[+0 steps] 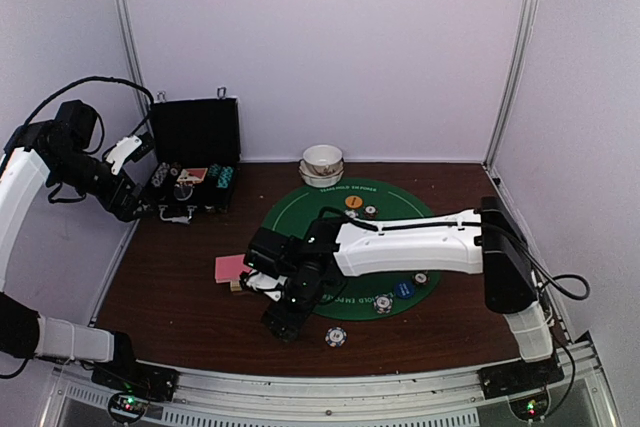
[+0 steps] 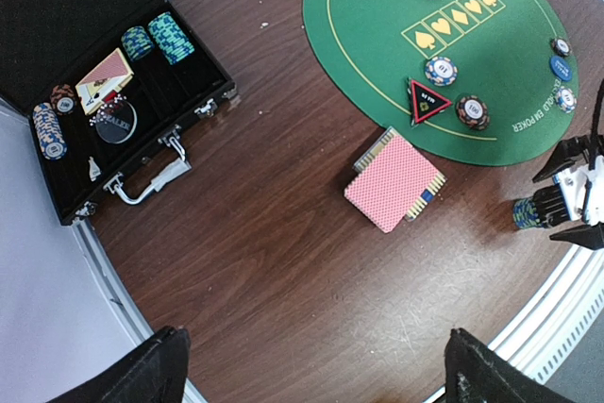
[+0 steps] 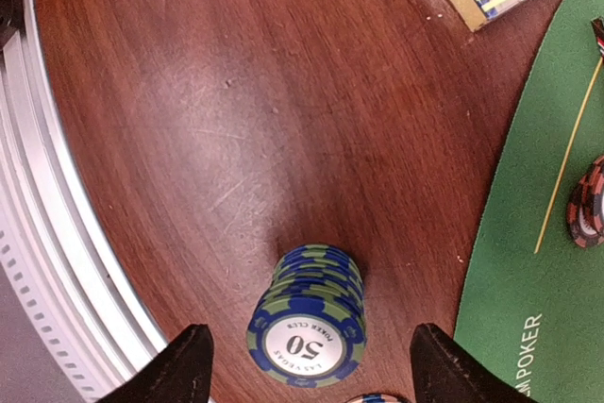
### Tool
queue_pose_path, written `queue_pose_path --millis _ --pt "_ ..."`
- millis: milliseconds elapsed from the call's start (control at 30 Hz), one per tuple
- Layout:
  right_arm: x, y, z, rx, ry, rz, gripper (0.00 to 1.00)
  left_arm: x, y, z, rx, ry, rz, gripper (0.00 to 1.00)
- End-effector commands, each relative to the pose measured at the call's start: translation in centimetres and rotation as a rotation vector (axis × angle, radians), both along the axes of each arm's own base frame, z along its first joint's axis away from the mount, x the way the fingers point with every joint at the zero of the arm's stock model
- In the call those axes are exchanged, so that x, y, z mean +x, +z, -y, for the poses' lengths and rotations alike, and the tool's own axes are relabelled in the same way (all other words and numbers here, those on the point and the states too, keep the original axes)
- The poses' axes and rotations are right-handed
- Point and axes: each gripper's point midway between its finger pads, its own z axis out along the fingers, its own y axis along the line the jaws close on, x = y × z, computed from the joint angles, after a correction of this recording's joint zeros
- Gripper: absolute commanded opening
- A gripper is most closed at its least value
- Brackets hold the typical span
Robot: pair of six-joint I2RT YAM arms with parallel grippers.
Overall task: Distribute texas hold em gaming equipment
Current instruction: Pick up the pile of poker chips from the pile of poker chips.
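As we line up on the chips, step: we judge it a grasp on the blue-and-green chip stack.
Stack: upright on the bare table, near the front rail, just off the green mat.
Right gripper: fingers apart; its wrist view frames the stack between them, untouched.
Approach: we should go low, pinch the bottom chips squarely and lift straight so none slide.
Left gripper: fingers wide apart, empty, high above the table.

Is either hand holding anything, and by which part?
Nothing is held. The right hand straddles the blue-and-green striped stack of round poker chips, fingers clear of its sides; the left hand is open and empty.
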Motion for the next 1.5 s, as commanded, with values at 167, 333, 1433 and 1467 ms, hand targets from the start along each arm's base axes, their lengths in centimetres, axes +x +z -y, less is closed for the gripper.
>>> queue_pose_path --millis 167,333,1433,1467 --pt "-0.4 -0.9 -0.6 -0.014 0.036 -0.024 0.69 0.1 1.0 -0.1 0.005 -0.005 0.038 0.98" --pt "-0.3 -0.9 -0.7 -0.013 0.035 -0.026 0.6 0.2 1.0 -0.2 0.008 -0.004 0.038 0.98" --pt "8.8 8.9 2.4 0.082 -0.181 0.13 0.1 0.2 1.1 -0.4 0.022 0.0 0.047 0.98" --pt "10.1 9.2 3.3 0.075 -0.214 0.145 0.1 0.2 1.1 -0.4 0.021 0.0 0.047 0.98"
